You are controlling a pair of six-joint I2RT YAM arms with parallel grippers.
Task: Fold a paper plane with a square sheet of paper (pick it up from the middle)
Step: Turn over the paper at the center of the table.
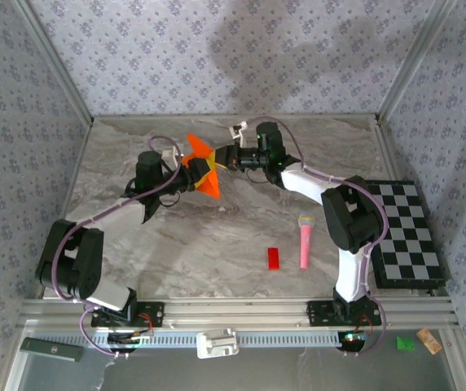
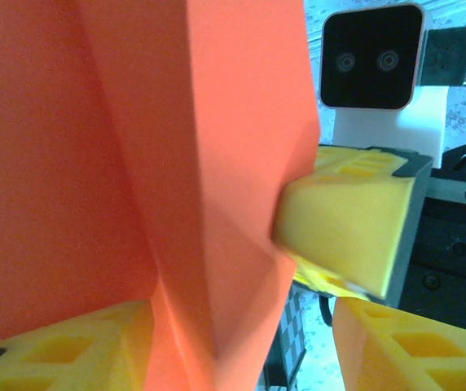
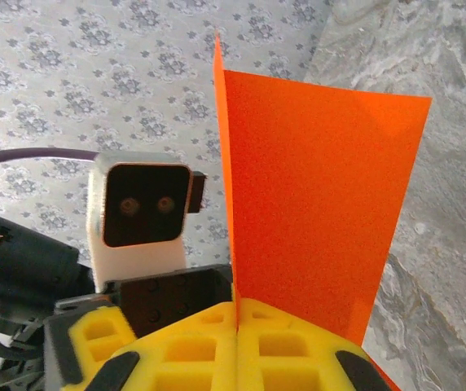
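jaws of the right arm (image 1: 302,177) clench the creased square sheet of paper (image 1: 203,169) above the counter (image 1: 217,236), the left arm's (image 1: 119,208) jaws stand apart astride it; folds begun, i judge, narrow dart not yet made.

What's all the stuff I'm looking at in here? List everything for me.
paper sheet: one, bright orange, creased, in the air between both grippers
block: one, red, table's near middle
toy microphone: one, pink with a yellow head, just right of the block
checkerboard: one, black and white, table's right side
table: one, grey marble pattern
left gripper: one, yellow fingers, open around the paper
right gripper: one, yellow fingers, shut on the paper
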